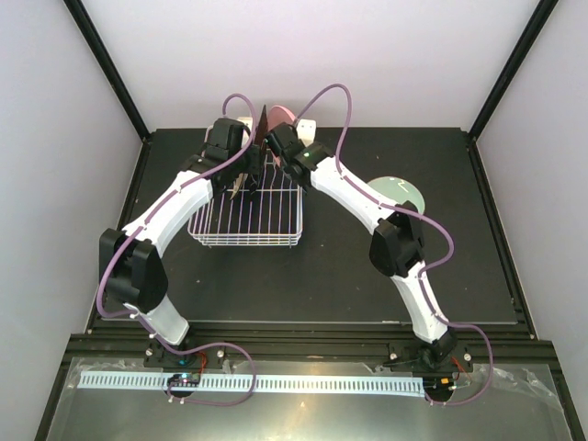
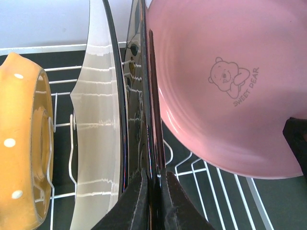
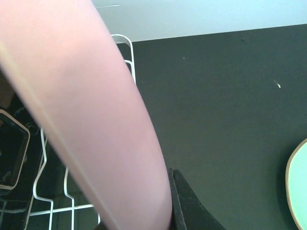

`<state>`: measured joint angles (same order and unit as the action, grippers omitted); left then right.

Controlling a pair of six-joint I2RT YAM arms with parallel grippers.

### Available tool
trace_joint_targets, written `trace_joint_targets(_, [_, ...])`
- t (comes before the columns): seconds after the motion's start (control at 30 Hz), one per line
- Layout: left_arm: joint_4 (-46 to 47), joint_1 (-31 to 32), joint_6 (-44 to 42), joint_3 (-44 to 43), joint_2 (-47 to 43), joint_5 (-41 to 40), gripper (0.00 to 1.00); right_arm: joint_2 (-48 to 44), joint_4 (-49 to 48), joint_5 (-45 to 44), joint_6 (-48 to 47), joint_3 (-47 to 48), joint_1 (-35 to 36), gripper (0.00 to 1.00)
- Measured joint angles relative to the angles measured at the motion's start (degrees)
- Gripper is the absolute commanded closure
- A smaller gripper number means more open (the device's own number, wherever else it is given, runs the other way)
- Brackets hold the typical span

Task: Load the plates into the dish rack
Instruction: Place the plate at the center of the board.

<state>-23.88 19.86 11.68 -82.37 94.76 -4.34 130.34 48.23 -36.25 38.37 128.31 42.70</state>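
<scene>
Dish rack (image 1: 246, 225) of white wire sits on the black table (image 1: 367, 294), left of centre, with both arms reaching over it to its far end, where the plates are crowded together on edge.

Biggest of them is the pink plate (image 2: 216, 96), round, with a small bear and the words SWEET DEAR printed on its face. It stands upright at the far right of the rack, its lower rim over the wires; whether it rests on them cannot be told. The right gripper (image 1: 274, 144) is clamped on its rim: in the right wrist view the plate runs straight down against the one finger that shows.

A pale green plate (image 1: 404, 191) lies flat on the table well to the right of the rack, partly under the right arm.

In the left wrist view a cream plate (image 2: 96, 124) with a dark rim stands on edge among the wires. Just beside it, between it and the pink one, is a thin dark plate (image 2: 139, 96), glossy and upright. The left gripper (image 2: 153, 175) pinches its edge, one finger on each face.

Smallest, an orange plate (image 2: 21, 143) with white dots stands on edge at the left, in the rack.
</scene>
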Motion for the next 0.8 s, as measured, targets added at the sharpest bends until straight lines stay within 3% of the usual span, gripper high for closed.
trace_joint_targets(0.5, [0.3,-0.3,0.6,0.0,0.2,1.4,0.98,-6.0,4.2,-6.2,7.3,-4.1,-1.2,0.99])
trace_joint_targets(0.8, [2.4,-0.3,1.4,0.0,1.3,2.4,0.91,-20.9,3.6,-9.0,9.9,-20.3,-8.2,0.99])
